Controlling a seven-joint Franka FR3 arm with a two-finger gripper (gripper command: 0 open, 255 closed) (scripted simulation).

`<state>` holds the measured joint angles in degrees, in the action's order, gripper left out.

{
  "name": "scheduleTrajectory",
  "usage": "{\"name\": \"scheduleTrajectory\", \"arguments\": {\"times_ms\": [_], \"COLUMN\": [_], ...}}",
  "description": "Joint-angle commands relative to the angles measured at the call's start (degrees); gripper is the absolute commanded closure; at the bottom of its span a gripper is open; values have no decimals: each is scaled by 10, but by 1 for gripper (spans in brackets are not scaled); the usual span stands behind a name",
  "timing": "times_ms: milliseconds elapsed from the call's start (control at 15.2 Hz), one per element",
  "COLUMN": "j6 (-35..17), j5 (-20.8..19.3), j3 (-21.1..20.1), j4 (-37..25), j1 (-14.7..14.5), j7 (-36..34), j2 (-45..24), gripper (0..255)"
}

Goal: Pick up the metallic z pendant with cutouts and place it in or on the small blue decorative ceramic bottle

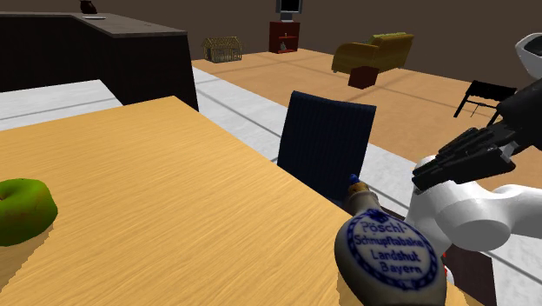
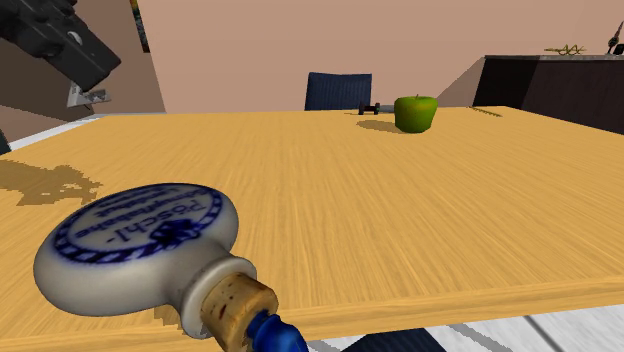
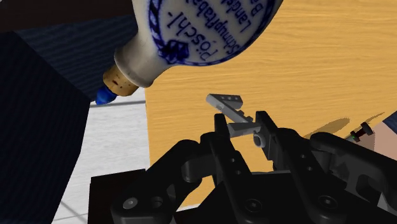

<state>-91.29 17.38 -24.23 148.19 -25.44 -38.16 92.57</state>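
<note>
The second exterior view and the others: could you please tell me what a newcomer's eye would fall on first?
First, the round white bottle with blue lettering, lying on its side at the wooden table's near edge in the second exterior view, corked neck poking past it. Next, in the wrist view, the black gripper clasps a small grey Z pendant. A green apple sits at the far side.

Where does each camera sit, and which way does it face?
Shoulder view: beside the white arm, looking over the wooden table toward the blue chair; arm and black gripper at its right.
Second exterior view: low at the table's edge beside the lying bottle, facing across to the green apple; the gripper at upper left.
Wrist view: on the hand, looking along the fingers clasping the grey Z pendant, bottle beyond.
Shared: all three show the bottle.
</note>
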Motion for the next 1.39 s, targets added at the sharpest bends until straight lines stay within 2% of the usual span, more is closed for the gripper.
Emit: {"name": "scheduleTrajectory", "arguments": {"times_ms": [0, 396, 924, 990, 1320], "j6": [-4, -14, -14, -14, -14], "j5": [5, 24, 24, 24, 24], "j3": [-6, -30, -30, -30, -30], "j4": [17, 68, 68, 68, 68], "j1": [-6, -25, -25, -25, -25], "j7": [-2, -9, -9, -9, -9], "j2": [13, 52, 52, 52, 52], "gripper": [255, 255, 255, 0, 0]}}
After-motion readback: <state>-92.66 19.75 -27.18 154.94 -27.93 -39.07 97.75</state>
